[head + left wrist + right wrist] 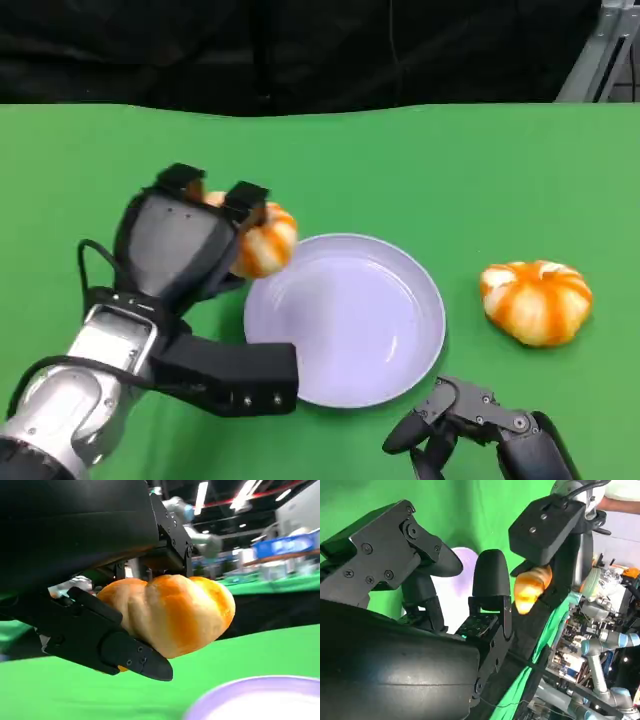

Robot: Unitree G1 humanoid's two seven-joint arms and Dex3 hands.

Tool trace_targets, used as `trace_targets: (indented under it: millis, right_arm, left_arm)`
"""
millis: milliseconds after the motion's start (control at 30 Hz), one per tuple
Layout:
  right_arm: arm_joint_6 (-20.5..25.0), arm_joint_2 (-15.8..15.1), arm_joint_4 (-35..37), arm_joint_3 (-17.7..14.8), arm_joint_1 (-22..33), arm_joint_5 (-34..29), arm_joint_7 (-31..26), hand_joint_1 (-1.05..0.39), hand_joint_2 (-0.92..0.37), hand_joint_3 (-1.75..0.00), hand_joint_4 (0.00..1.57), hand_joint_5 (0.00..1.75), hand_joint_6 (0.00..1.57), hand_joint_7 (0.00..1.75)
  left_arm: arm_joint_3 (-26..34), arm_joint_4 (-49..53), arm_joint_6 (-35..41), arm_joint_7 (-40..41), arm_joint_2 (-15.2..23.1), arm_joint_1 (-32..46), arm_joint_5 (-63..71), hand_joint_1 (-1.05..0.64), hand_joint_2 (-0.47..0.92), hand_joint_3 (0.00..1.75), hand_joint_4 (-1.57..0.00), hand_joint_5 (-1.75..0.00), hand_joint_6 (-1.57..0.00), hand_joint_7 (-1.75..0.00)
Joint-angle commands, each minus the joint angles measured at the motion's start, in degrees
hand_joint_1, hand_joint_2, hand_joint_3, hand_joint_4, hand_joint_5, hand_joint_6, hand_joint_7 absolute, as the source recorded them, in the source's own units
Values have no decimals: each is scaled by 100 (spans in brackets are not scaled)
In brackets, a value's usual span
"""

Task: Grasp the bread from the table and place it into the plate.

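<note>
Two orange-striped bread rolls and one lilac plate (345,320) show on the green bench (420,170). One bread roll (266,240) sits left of centre in the head view, gripped by the left hand (185,235); its fingers (115,647) close around the roll from above and below, holding it off the bench just past the plate's left rim. The second bread roll (536,300) lies on the bench at the right, apart from the plate. The right hand (455,420), lower right, holds nothing, its fingers curled downward.
</note>
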Motion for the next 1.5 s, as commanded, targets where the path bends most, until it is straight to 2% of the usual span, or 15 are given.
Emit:
trace_targets:
  millis: [33,200,333,367,400,433,500,600,633,667,700,733,800,1000,1500]
  right_arm:
    - [0,-13,-26,-4,40,12,-49,-12,-41,-121,75,163,76,118]
    - [-8,-15,-18,-2,36,3,-59,-12,-40,-121,74,164,76,118]
    - [-36,-29,-13,-8,39,50,-42,-11,-40,-121,75,164,76,118]
    - [-37,-29,-12,-8,39,59,-39,-11,-41,-121,75,163,76,118]
    - [-37,-30,-11,-8,39,64,-37,-11,-41,-121,75,161,76,118]
    - [-37,-30,-11,-7,39,67,-37,-12,-41,-121,76,161,76,118]
    - [-19,-35,-28,1,45,56,-29,-12,-41,-121,76,160,76,117]
    - [-11,-38,-35,5,48,52,-26,-12,-41,-121,76,160,76,117]
    - [-11,-38,-36,6,48,52,-26,-12,-41,-121,76,160,76,117]
    - [-9,-34,-39,11,48,32,-36,-12,-41,-121,76,160,76,117]
    - [-7,-31,-41,15,48,18,-43,-13,-41,-120,76,160,76,117]
    - [-7,-24,-40,21,48,9,-52,-13,-41,-120,76,159,76,117]
    - [-7,-18,-38,28,47,5,-60,-13,-41,-120,75,159,76,117]
    - [-21,-23,-33,29,39,4,-75,-14,-42,-118,75,162,77,117]
    - [41,-22,-116,60,100,15,-54,-14,-42,-119,74,161,76,118]
  left_arm:
    - [47,-189,-219,-171,-98,117,-235,-27,86,6,-91,-175,-74,-152]
    - [79,-240,-324,-233,-167,155,-272,-28,85,6,-92,-175,-78,-154]
    - [27,-164,-408,-531,-496,148,-574,-24,86,8,-92,-175,-78,-155]
    - [47,-139,-414,-608,-566,149,-679,-22,84,18,-92,-175,-76,-162]
    - [63,-123,-419,-665,-614,149,-752,-22,65,58,-92,-175,-75,-167]
    - [73,-116,-423,-701,-639,149,-792,-21,55,79,-92,-175,-74,-168]
    - [76,-30,-443,-848,-725,124,-920,-22,47,97,-91,-175,-72,-168]
    - [86,13,-460,-926,-767,110,-980,-22,45,101,-89,-175,-71,-168]
    - [93,16,-465,-933,-771,110,-977,-22,44,101,-89,-175,-71,-168]
    - [63,-144,-230,-1507,-760,77,-1053,-22,44,102,-89,-175,-71,-168]
    - [42,-275,-45,-1953,-753,55,-1108,-28,56,80,-65,-139,-51,-128]
    - [8,-415,127,-2475,-693,16,-1148,-35,75,46,-55,-95,-50,-70]
    - [-6,-583,299,-2996,-630,-6,-1155,-47,88,22,-35,-64,-40,-28]
    - [-34,-931,585,-3941,-483,-25,-1076,-63,92,23,-15,-58,-31,-11]
    - [-2,-1243,523,-4403,-395,128,-1194,-60,92,24,-16,-61,-37,-10]
